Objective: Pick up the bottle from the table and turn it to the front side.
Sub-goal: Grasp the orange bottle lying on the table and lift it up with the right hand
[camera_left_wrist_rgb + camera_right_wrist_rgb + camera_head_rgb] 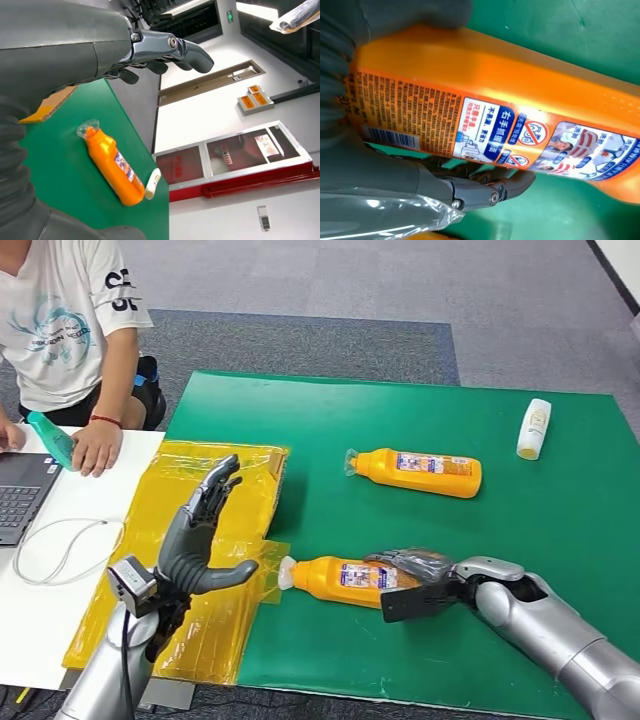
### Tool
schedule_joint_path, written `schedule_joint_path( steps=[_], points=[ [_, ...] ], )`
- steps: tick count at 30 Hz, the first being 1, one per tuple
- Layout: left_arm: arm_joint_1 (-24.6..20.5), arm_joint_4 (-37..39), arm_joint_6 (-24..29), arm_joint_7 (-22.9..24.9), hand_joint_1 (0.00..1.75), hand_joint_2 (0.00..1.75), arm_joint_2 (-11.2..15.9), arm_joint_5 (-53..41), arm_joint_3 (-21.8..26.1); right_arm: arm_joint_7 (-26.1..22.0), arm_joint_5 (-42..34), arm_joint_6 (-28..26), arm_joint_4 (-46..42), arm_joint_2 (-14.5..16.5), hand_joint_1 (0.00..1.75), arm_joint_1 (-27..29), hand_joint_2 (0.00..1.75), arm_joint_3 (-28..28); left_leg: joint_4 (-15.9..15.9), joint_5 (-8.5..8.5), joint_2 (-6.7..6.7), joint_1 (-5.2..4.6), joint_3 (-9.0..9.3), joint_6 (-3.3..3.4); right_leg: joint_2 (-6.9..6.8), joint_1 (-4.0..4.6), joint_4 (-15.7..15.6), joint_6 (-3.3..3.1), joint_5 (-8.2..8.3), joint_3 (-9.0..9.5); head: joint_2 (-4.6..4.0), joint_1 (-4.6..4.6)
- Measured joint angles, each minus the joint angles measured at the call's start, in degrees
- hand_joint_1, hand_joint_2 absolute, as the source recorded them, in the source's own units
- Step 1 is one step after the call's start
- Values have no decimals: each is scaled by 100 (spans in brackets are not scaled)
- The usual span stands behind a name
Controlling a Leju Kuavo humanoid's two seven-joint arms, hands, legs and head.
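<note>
The left hand [198, 540] hovers over the yellow sheet [226, 500] at the table's [453, 660] left side, fingers spread wide and holding nothing. To its right, the near orange bottle [343, 580] lies on its side on the green mat [573, 510], and the right hand [415, 585] wraps around its base end, back label showing. The smooth body could slip or roll out of that end grip when lifted and turned, since most of its length overhangs the hand.

The right hand [419, 585] covers the base end of the near bottle [343, 578], whose cap end runs past the right wrist picture's edge, and the small print on the far bottle [419, 472] is unreadable.
</note>
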Motion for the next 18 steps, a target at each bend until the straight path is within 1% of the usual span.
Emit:
schedule_joint_path(
  steps=[10,15,18],
  points=[
    [78,-55,-6,0,0,175,3,-16,8,-35,-122,-453,-93,93,175,201,175,-75,0,2,0,0,1,-1,0,0,0,0,0,0,0,-1],
    [125,-110,-5,0,0,175,7,-18,14,-167,-216,-585,-173,181,175,453,175,-380,0,1,0,1,1,-1,0,1,0,0,-1,0,1,0],
    [149,-154,-4,1,0,175,13,-20,22,-295,-334,-622,-235,287,175,678,175,-653,0,0,0,1,0,-2,0,1,0,0,-1,-1,1,-1]
  ],
)
